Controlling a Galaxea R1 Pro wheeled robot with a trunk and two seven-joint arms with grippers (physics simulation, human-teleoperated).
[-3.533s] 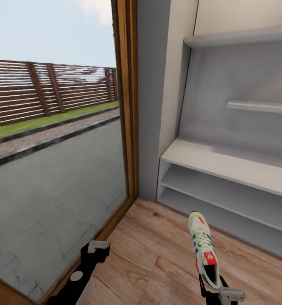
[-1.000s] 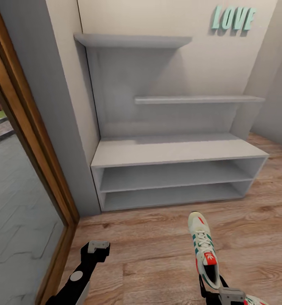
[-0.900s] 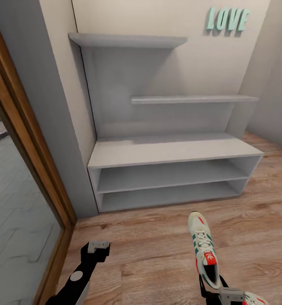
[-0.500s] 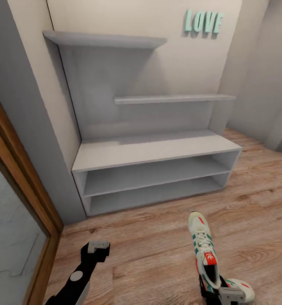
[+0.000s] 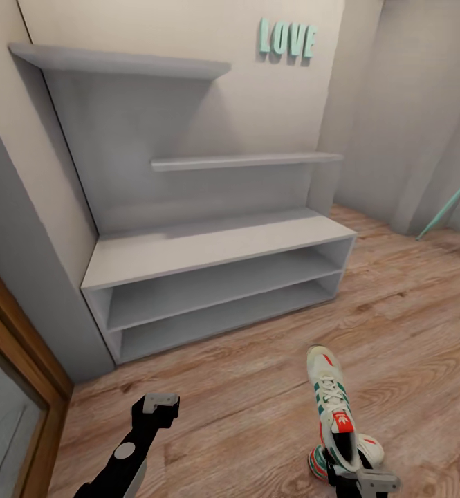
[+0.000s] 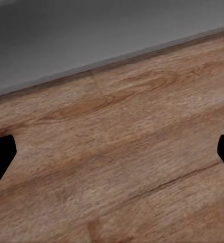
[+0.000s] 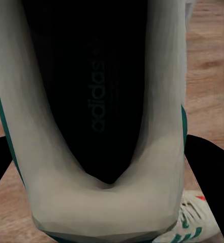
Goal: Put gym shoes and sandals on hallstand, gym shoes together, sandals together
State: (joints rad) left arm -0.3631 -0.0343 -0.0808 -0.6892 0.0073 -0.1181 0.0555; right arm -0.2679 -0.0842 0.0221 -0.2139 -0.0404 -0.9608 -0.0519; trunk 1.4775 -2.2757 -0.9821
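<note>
Head view: one shoe held, rack ahead

Nearest, the right end effector [image 5: 360, 477] is clamped on the heel of a gym shoe [image 5: 333, 410], toe pointing toward the rack. A sneaker looks light, its upper soft and its heel firm, so the heel seems the sound hold. A second shoe [image 5: 368, 453] lies on the floor [image 5: 257, 401] just under it. The left end effector [image 5: 159, 402] hangs over the planks with fingers apart, holding nothing. Farther on, the rack [image 5: 209, 243] stands against the wall, its tiers bare.
</note>
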